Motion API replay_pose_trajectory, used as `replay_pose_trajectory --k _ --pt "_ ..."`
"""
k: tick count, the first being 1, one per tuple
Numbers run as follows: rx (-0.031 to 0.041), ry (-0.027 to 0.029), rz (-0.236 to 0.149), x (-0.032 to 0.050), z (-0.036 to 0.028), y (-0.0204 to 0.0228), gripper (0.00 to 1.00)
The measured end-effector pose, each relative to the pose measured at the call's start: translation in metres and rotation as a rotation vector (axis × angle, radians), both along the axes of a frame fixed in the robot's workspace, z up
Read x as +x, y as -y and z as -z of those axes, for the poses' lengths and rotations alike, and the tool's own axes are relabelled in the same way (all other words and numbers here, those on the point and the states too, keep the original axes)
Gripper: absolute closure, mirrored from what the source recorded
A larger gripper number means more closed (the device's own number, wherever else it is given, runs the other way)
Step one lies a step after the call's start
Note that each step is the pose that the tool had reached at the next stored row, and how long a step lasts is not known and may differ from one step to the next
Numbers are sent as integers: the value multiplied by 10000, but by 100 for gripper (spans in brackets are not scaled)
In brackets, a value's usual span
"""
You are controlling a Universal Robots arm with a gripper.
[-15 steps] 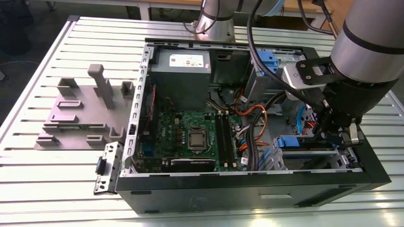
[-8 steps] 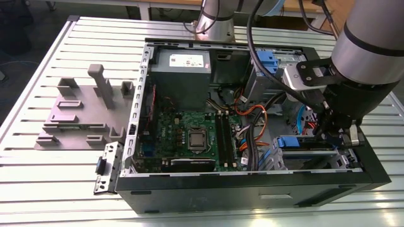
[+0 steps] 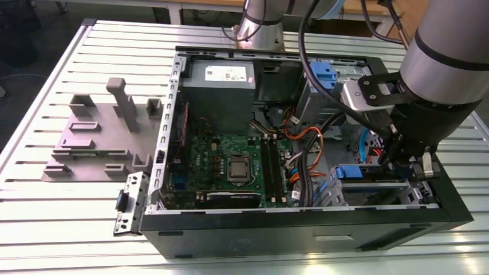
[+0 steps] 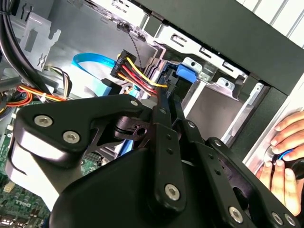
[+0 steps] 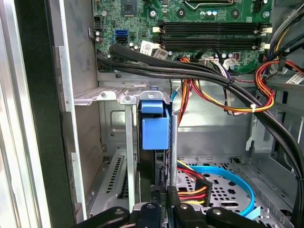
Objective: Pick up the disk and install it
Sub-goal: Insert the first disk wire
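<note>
Fingers [image 5: 159,209] are shut beside the flat blue-railed disk [image 5: 155,128], standing on edge in its grey metal bay, straight ahead at twelve o'clock.

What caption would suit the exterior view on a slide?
Robot arm's gripper reaching into the drive bay corner of an open black desktop computer case on a slatted metal table.

Computer case [image 3: 306,229]: black outside, grey metal inside. Motherboard [image 3: 229,154]: green with tiny silver dots. Disk [image 5: 155,128]: blue plastic end, between grey metal walls. Gripper [image 4: 166,107]: black, silver screws. Cables [image 5: 228,95]: black, red, yellow, orange; one flat cable [image 5: 223,173] light blue. Counter [image 3: 68,217]: white with long grooved stripes. Power-supply box [image 3: 221,86]: grey, white sticker. Plastic stand [image 3: 99,134] on exterior view's left: plain grey.
</note>
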State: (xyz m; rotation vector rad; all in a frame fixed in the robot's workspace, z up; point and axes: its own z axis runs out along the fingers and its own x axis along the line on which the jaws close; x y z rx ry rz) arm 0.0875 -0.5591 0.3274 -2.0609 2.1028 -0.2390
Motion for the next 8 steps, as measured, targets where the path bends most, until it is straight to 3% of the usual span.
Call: replay_pose_trajectory --k 4,8 --pt "-3 -1 0 0 14 0 83" --pt "55 0 0 0 14 0 83"
